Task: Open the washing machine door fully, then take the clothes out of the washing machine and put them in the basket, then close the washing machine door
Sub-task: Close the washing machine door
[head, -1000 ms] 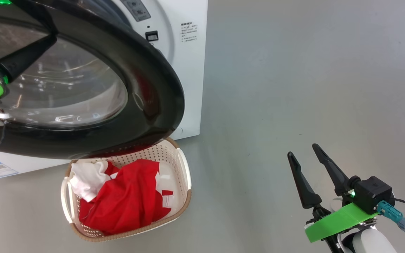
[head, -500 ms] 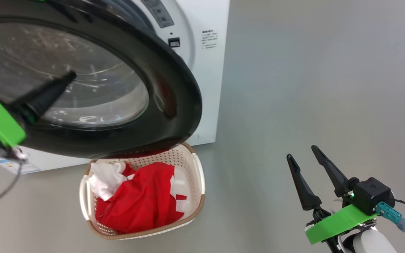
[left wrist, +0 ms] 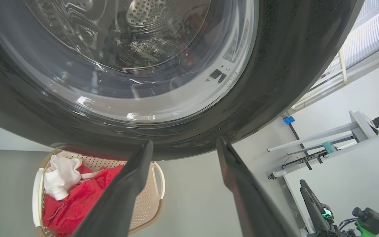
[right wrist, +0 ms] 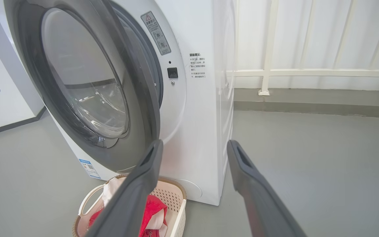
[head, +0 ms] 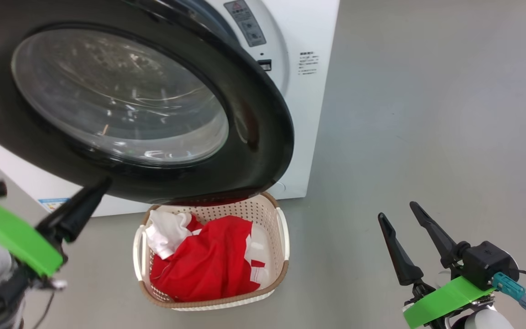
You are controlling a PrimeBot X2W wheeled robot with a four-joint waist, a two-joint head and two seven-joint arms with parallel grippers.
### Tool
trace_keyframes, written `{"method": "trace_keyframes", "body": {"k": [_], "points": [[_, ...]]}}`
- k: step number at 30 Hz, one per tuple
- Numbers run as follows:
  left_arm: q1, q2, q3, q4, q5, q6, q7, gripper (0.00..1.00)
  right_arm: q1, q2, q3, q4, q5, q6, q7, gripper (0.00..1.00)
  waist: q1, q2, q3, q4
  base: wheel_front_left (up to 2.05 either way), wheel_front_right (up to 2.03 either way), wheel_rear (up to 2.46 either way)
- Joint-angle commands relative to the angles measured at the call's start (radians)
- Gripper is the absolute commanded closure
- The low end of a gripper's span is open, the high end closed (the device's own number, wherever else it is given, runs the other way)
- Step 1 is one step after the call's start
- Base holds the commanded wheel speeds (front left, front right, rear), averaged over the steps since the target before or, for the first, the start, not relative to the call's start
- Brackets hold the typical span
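Note:
The washing machine door (head: 263,137), a glossy black ring around bulging glass, stands ajar and overhangs the basket (head: 283,228). The white washing machine (head: 308,27) rises behind it. The drum shows through the glass (left wrist: 143,19). Red clothes (head: 213,265) and a white piece (head: 167,230) lie in the cream basket on the floor. My left gripper (left wrist: 184,141) is open and empty just below the door's lower rim; one of its dark fingers (head: 78,212) points up at the rim. My right gripper (head: 397,210) is open and empty, well right of the basket.
Grey floor (head: 427,114) spreads to the right of the machine. A white railing (right wrist: 268,49) runs behind the machine's side. A metal frame (left wrist: 324,138) stands off to one side. A blue label (head: 53,203) sits low on the machine's front.
The head camera has swung, shifting the scene right. My left gripper has come down off the door's front to below its rim. My right arm has shifted a little.

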Motion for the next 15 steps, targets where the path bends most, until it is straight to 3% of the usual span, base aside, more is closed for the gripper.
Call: {"method": "trace_keyframes", "body": {"k": [1,6,15], "points": [[-0.010,0.053,0.044,-0.025,-0.004,-0.010,-0.022,0.00,0.000,-0.006,0.022,-0.022,-0.007,0.002,-0.005,0.00,0.0000,0.0000,-0.008,0.012,0.00,0.00,0.00],[0.091,0.045,0.024,-0.022,0.005,-0.010,-0.130,0.00,0.008,-0.010,0.021,-0.024,-0.005,0.002,-0.005,0.00,0.0000,0.0000,-0.009,0.029,0.00,0.00,0.00],[0.238,-0.023,0.011,0.037,-0.027,-0.010,-0.353,0.00,0.022,-0.018,0.018,-0.025,-0.003,0.002,-0.005,0.00,0.0000,0.0000,-0.008,0.031,0.00,0.00,0.00]]}}
